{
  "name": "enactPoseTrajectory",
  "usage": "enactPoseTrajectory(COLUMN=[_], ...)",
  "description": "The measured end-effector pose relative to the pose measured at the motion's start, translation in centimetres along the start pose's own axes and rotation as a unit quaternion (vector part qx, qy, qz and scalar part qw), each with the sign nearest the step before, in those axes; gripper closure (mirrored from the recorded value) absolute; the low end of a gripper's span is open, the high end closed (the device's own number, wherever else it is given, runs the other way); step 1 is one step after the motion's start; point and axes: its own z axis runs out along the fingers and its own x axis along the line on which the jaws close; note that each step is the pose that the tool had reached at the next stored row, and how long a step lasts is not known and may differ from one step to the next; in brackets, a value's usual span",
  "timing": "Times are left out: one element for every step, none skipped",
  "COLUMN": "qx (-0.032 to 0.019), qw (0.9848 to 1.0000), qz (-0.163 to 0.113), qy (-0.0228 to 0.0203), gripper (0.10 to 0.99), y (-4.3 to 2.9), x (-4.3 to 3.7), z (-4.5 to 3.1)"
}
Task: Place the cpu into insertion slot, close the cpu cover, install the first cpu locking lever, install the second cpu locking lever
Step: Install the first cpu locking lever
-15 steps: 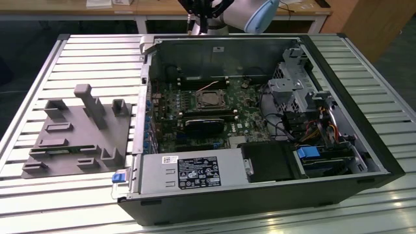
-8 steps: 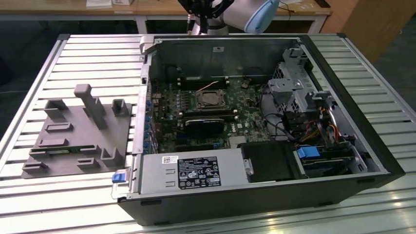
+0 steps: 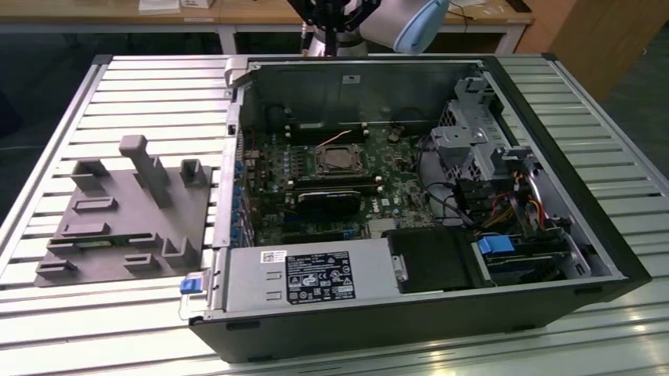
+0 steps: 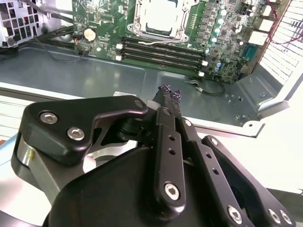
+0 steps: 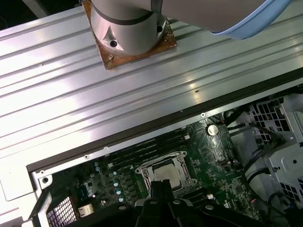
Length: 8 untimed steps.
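The cpu (image 4: 158, 16) lies flat in the insertion slot (image 4: 179, 32) on the green board, its pale metal top showing. The silvery cpu cover (image 4: 138, 20) frames it and looks laid down around it. In the first wrist view the cpu (image 5: 166, 174) sits just past the tips of my gripper (image 5: 161, 185). My gripper (image 4: 169, 92) is shut with nothing between its black fingers. It hangs well above the case's edge, apart from the socket. In the exterior view the insertion slot (image 3: 337, 160) sits mid-board and the arm (image 3: 413, 23) is at the far side of the case.
The open computer case (image 3: 522, 86) lies on a slatted metal table (image 3: 157, 86). Long black memory slots (image 4: 161, 49) run beside the socket, and a black block (image 3: 326, 200) sits past them. A power supply (image 3: 303, 278), a drive cage (image 3: 471, 141) and a grey fixture plate (image 3: 125, 211) are around.
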Motion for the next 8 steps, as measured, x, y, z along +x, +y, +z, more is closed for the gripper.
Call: enactPoseTrajectory(qx=[0.0000,0.0000,0.0001,0.0001,0.0002,0.0001,0.0000,0.0000], qw=[1.0000,1.0000,1.0000,1.0000,1.0000,1.0000,1.0000,1.0000], qz=[0.000,0.000,0.000,-0.001,-0.001,-0.001,-0.001,-0.001], qy=[0.0000,0.0000,0.0001,0.0001,0.0001,0.0001,0.0001,0.0001], gripper=[0.984,0.984,0.984,0.984,0.984,0.984,0.984,0.984], y=[0.01,0.01,0.01,0.01,0.01,0.00,-0.01,-0.02], x=[-0.04,-0.07,-0.10,-0.11,-0.12,-0.13,-0.13,-0.13], z=[0.08,0.16,0.26,0.36,0.46,0.53,0.62,0.69])
